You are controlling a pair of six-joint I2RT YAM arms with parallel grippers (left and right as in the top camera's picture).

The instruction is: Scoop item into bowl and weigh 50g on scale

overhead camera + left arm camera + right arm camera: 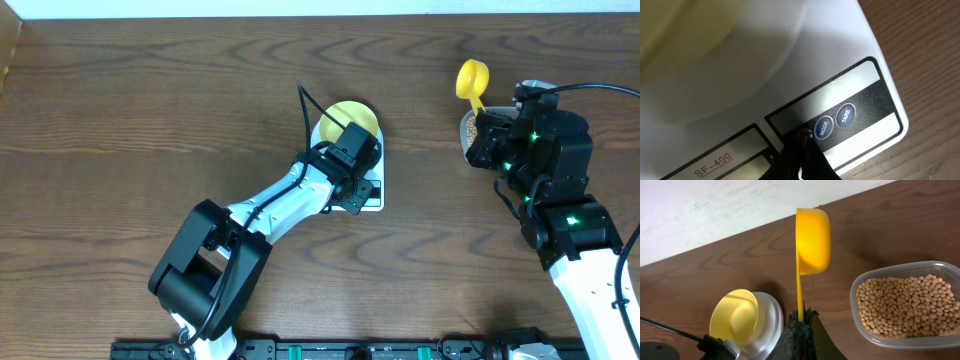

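Both of your grippers are pinched down. Your left gripper [802,144] has its fingers closed on each other with nothing between them. The joined tips press on the control panel of the scale [790,60], touching it just left of the MODE button [823,128]. The TARE button [845,115] sits right beside that one, clear of the tips.

Your right gripper [801,321] is clamped on the thin handle of the scoop [812,235], which stands upright above the fingers with its cup at the top.

The bowl [350,118] rests on the scale's platform near the middle of the table [120,120]. From the right wrist you see only bare pale yellow inside it.

The beans [907,305] lie in the clear tub [900,341], which stands to the right of the scoop without touching it. From overhead, your right arm hides most of the tub. It sits at the right of the table, well apart from the scale.
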